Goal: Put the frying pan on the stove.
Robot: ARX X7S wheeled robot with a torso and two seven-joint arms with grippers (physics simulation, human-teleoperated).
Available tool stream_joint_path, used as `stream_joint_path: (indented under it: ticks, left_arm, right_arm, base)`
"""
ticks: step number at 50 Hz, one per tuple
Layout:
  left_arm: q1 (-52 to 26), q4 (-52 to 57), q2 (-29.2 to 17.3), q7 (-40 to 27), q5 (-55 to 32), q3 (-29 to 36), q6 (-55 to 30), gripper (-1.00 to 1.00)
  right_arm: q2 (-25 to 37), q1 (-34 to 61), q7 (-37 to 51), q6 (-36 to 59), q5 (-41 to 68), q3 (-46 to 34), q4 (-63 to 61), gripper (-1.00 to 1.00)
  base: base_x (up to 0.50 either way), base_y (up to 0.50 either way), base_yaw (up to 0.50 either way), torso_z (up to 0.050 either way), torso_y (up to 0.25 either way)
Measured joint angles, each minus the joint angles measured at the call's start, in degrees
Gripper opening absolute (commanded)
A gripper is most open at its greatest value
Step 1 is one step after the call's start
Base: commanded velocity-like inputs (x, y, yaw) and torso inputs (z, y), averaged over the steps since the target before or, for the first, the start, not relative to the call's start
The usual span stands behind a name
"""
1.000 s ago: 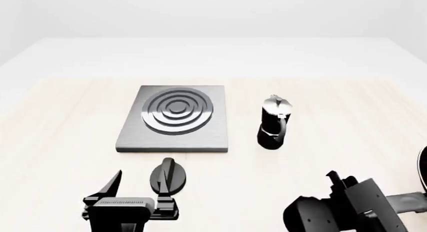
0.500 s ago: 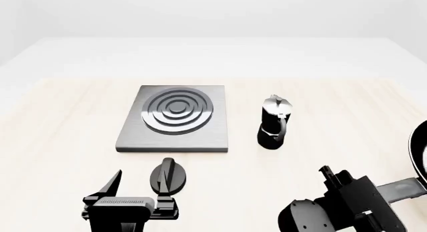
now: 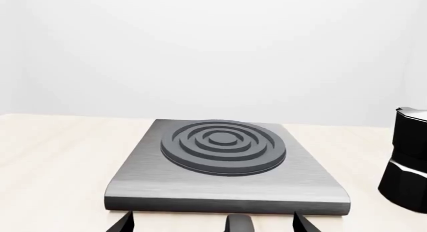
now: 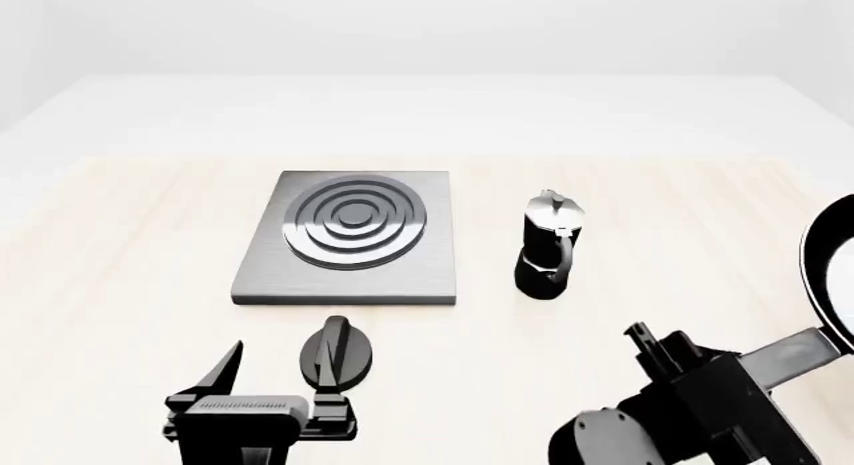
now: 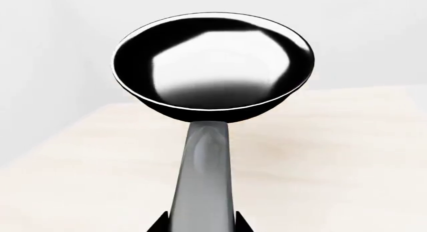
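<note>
The surface [image 4: 120, 285] lay wide and bare but for the moka pot between the stove [image 4: 350, 240] and the frying pan [image 4: 830, 285], which hung lifted at the far right edge of the head view. The right tool [image 5: 200, 223] was clenched on the pan's handle [image 5: 203, 172], bowl outward. Carrying it well likely meant keeping it level and high, swinging left over the moka pot [image 4: 549, 245] or passing it on the near side. The knob [image 4: 338, 351] sat just before the stove. The left tool [image 4: 274, 377] rested released nearby.

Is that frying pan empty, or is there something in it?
Empty. The right wrist view shows the frying pan's glossy inside bare, holding only reflections, while the right gripper holds its handle.
</note>
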Motion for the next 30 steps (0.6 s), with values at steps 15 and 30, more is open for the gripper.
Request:
stream_joint_path:
  ticks: [15, 30]
  left_arm:
    - [0.09, -0.42, -0.08, -0.18, -0.06, 0.12, 0.58, 1.0]
    - [-0.19, -0.42, -0.26, -0.39, -0.02, 0.48, 0.36, 1.0]
  right_arm:
    - [1.1, -2.2, -3.14, -0.75, 1.4, -2.65, -5.35, -1.0]
    - [1.94, -2.69, -5.66, -0.17, 2.37, -5.44, -8.15, -1.0]
  base:
    - [0.0, 0.0, 0.0, 0.0, 0.001]
    - [0.0, 0.0, 0.0, 0.001, 0.002]
